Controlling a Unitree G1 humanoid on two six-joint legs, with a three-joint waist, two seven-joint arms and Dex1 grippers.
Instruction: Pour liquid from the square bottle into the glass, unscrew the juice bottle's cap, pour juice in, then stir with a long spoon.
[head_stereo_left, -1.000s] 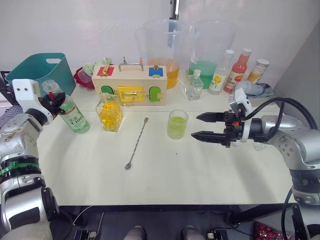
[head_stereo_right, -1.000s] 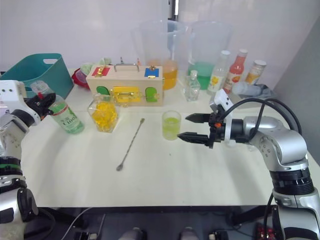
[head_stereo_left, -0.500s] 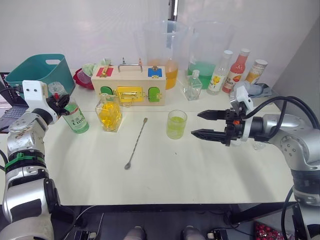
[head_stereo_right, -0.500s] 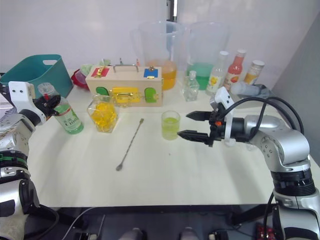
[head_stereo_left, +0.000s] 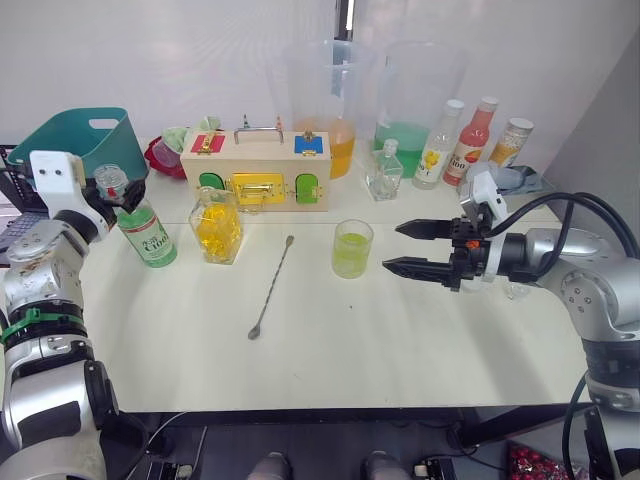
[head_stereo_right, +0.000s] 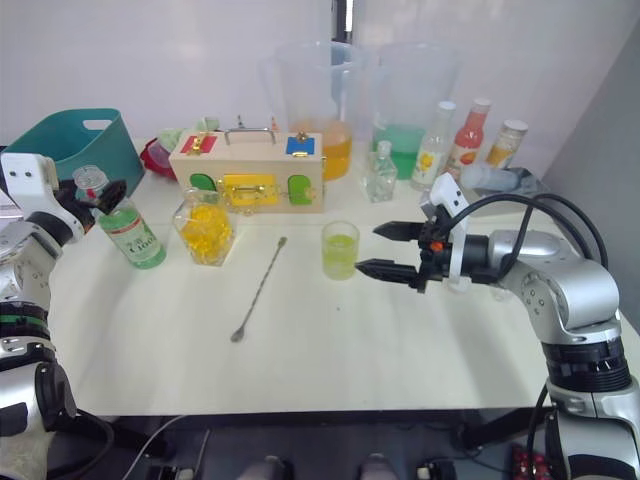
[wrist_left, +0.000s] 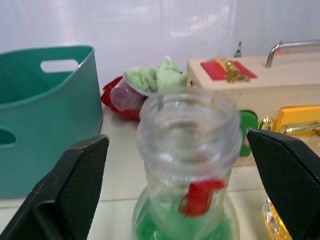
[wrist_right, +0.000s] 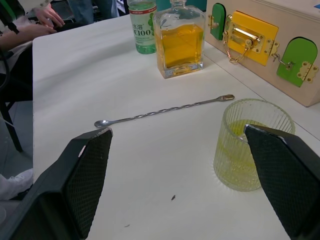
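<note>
The juice bottle (head_stereo_left: 146, 228), green with a white label, stands at the table's left. Its clear neck (wrist_left: 186, 135) sits between the fingers of my left gripper (head_stereo_left: 114, 194), which is open, both pads standing clear of the neck. The square bottle (head_stereo_left: 217, 226) of yellow liquid stands just right of it. The ribbed glass (head_stereo_left: 353, 248) holds yellow-green liquid at mid-table. The long spoon (head_stereo_left: 272, 287) lies flat between the square bottle and the glass. My right gripper (head_stereo_left: 402, 248) hovers open and empty just right of the glass.
A teal bin (head_stereo_left: 72, 140) stands at the back left, beside a wooden latch box (head_stereo_left: 258, 170). Two large jugs (head_stereo_left: 330, 100) and several small bottles (head_stereo_left: 478, 132) line the back. A person's hands (wrist_right: 41, 20) rest beyond the table's left end.
My left gripper has opened around the juice bottle's neck, and the bottle still stands in its place. The right arm has not moved.
</note>
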